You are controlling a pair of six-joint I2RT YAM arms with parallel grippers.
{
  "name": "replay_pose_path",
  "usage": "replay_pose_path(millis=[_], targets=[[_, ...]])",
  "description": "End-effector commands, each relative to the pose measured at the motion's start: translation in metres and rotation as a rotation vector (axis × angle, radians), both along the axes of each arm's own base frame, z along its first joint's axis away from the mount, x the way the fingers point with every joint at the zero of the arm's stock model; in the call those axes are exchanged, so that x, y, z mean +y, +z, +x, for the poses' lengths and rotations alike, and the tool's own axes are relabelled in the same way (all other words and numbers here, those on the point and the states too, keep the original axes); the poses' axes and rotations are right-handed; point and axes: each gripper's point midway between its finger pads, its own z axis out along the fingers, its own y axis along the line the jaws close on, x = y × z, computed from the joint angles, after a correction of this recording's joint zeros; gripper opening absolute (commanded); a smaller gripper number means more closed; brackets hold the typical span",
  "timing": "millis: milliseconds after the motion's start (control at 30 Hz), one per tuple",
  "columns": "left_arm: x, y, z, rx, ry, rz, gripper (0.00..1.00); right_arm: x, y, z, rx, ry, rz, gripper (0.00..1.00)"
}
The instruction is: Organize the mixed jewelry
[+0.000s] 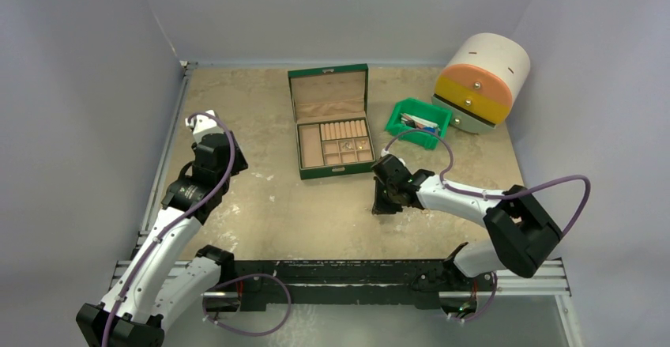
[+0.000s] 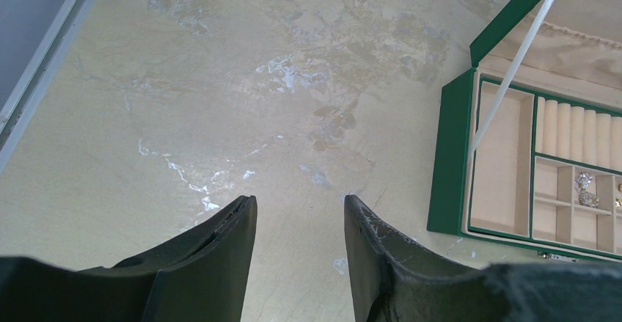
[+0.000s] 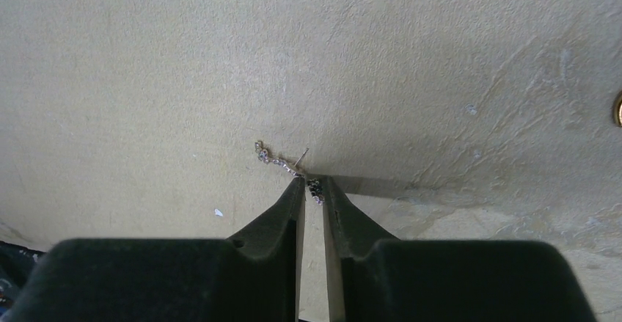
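My right gripper (image 3: pixel 313 183) points down at the table and is shut on a small silvery beaded trinket (image 3: pixel 279 162). Part of the trinket sits between the tips, and its chain trails out to the left on the table. In the top view this gripper (image 1: pixel 385 205) is just right of the open green box (image 1: pixel 330 122) and nearer to me. A few small metal pieces (image 2: pixel 584 190) lie in the box's tan compartments. A gold ring (image 3: pixel 618 109) shows at the right edge of the right wrist view. My left gripper (image 2: pixel 301 205) is open and empty, above bare table left of the box.
A green plastic bin (image 1: pixel 417 122) with small items stands right of the box. A round white, orange and yellow drawer unit (image 1: pixel 482 82) sits at the back right. The box lid (image 1: pixel 327 94) stands upright. Grey walls close in the left, back and right.
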Motion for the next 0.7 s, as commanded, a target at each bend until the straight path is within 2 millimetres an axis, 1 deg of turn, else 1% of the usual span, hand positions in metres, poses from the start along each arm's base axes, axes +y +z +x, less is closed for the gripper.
replay_pose_path(millis=[0, 267, 500, 667], targets=[[0.0, 0.02, 0.006, -0.066, 0.003, -0.005, 0.47, -0.006, -0.007, -0.003, 0.009, -0.012, -0.043, 0.15], [-0.001, 0.019, 0.007, -0.063, 0.002, -0.005, 0.47, -0.004, -0.003, -0.002, 0.003, -0.012, -0.041, 0.0], [-0.001, 0.018, 0.007, -0.06, 0.002, -0.004, 0.47, -0.005, 0.008, 0.003, -0.025, -0.018, -0.045, 0.0], [-0.001, 0.018, 0.007, -0.061, 0.002, -0.004, 0.47, -0.006, 0.027, 0.01, -0.067, -0.027, -0.045, 0.0]])
